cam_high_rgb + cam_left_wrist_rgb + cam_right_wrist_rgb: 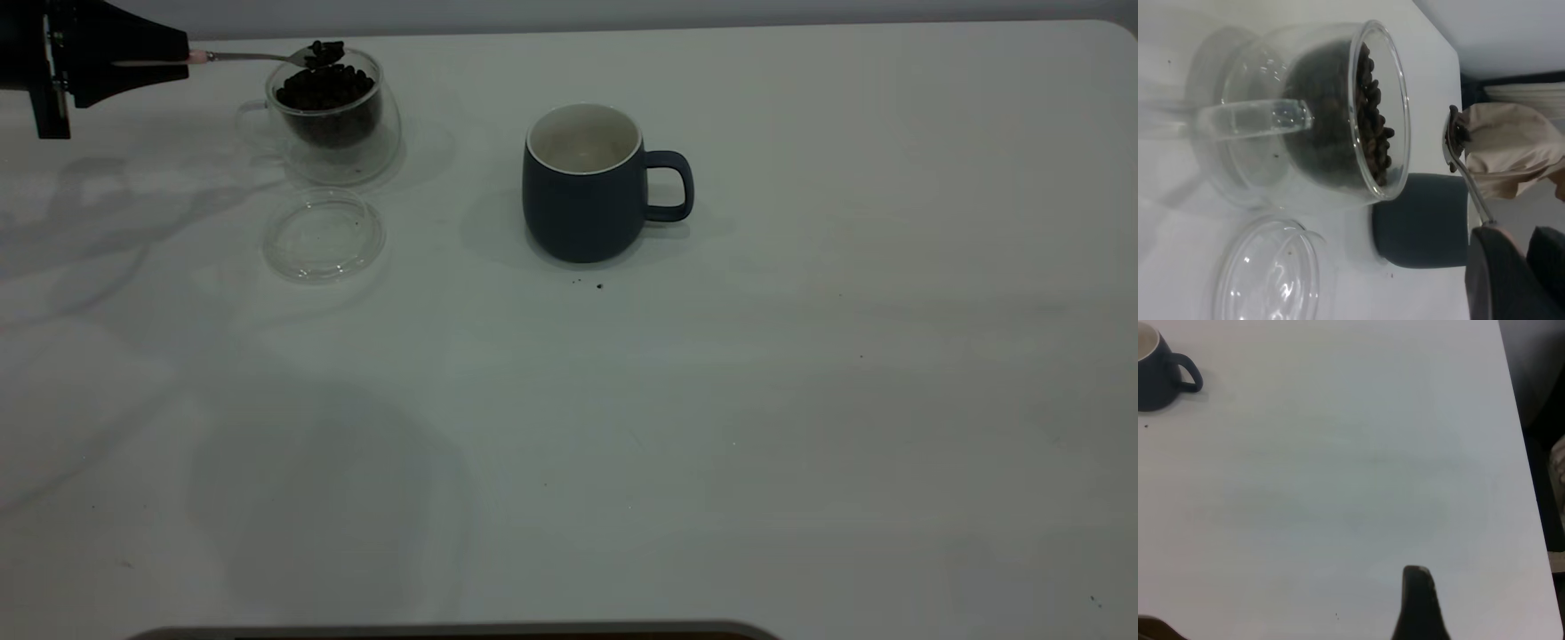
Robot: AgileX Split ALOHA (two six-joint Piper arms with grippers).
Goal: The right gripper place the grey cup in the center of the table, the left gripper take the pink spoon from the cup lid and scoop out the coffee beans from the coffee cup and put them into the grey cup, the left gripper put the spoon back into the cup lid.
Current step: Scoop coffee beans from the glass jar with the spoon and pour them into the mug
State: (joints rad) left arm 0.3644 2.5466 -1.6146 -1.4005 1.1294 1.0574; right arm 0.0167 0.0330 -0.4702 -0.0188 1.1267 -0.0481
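The left pincer [182,60] hides the pink spoon's [267,57] handle.

The coffee cup [333,120] and cup lid [322,234] were clear, glossy glass; the grey cup [587,191] looked matt ceramic; the pink spoon [267,57] had a shiny metal neck.

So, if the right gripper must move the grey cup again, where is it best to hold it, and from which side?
Probably by the loop handle, coming in from the right arm's side. The grey cup stands upright on the table with the handle pointing that way, apart from the coffee cup, where the left gripper holds the loaded pink spoon. Pinching the rim from above should also work.
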